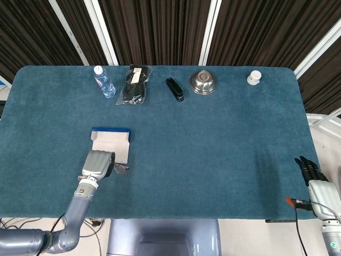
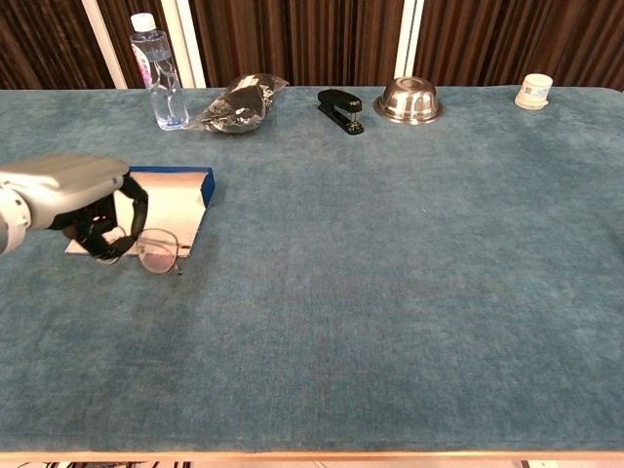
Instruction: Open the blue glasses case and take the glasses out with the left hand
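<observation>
Left robot hand (image 2: pixel 83 200) grasping glasses (image 2: pixel 156 252), lifted beside open blue case (image 2: pixel 166 195).

- Bright, even overhead light; soft faint shadows on the teal felt-covered table (image 1: pixel 213 138).
- Small glare on the round steel bowl (image 2: pixel 409 98).
- Both views sharp throughout.

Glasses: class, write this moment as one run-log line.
left hand: holds glasses, lifted | case: open on table | right hand: idle at table edge, holding nothing
</observation>
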`<state>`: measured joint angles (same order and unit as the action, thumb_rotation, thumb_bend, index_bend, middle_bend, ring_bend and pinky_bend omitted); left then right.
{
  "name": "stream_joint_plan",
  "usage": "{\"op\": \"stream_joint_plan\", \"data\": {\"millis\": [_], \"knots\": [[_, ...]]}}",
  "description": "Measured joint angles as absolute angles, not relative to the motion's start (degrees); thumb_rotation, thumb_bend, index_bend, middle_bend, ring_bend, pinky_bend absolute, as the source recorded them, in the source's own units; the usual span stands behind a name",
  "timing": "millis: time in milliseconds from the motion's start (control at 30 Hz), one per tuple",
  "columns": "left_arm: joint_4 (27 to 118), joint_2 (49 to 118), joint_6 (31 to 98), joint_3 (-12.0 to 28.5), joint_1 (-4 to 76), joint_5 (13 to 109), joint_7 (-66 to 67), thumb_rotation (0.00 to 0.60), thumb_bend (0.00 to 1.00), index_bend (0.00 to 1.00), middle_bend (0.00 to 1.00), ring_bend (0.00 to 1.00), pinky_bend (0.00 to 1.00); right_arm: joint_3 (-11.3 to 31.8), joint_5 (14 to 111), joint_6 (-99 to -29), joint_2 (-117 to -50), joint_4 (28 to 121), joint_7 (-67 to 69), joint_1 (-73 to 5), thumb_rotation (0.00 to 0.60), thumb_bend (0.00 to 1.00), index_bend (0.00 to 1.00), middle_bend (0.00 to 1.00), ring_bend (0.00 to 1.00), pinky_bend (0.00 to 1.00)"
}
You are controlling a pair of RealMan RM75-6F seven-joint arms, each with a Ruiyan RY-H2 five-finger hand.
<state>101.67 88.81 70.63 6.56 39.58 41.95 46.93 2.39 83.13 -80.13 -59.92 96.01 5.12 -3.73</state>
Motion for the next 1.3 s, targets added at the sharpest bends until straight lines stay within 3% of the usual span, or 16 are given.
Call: {"op": "stream_joint_plan", "data": {"millis": [600,733,1000,1300], "knots": [[98.5,98.7,69.6,15.2,50.9,33.0,55.0,0.6,0.45,0.57,1.0,1.0,1.0,2.5,82.7,-79.7,-59.8,95.9,5.4,-3.8,0.6,0.12,0.0,0.0,0.0,0.21],[96.4,101.6,69.8,16.4,53.0,31.4,56.1,0.6,0.39,0.51,1.0,1.0,1.0,2.5,82.6,-79.6,-59.8,95.9,5.4,-3.9,0.6,0.12,0.0,0.0,0.0,0.21],[92.7,105.0,70.0,16.4,55.0,29.6,56.8,0.6,0.29,0.43,1.0,0.99,1.0,2.4,82.7,-79.6,-59.8,95.9,5.3,-3.9,0.6,0.12,0.0,0.0,0.0,0.21],[93.3,104.2,70.9,15.4,53.7,31.8,53.7,0.6,0.28,0.41,1.0,0.94,0.98,2.5,82.7,-79.7,-59.8,95.8,5.3,-3.8,0.6,0.12,0.0,0.0,0.0,0.21]]}}
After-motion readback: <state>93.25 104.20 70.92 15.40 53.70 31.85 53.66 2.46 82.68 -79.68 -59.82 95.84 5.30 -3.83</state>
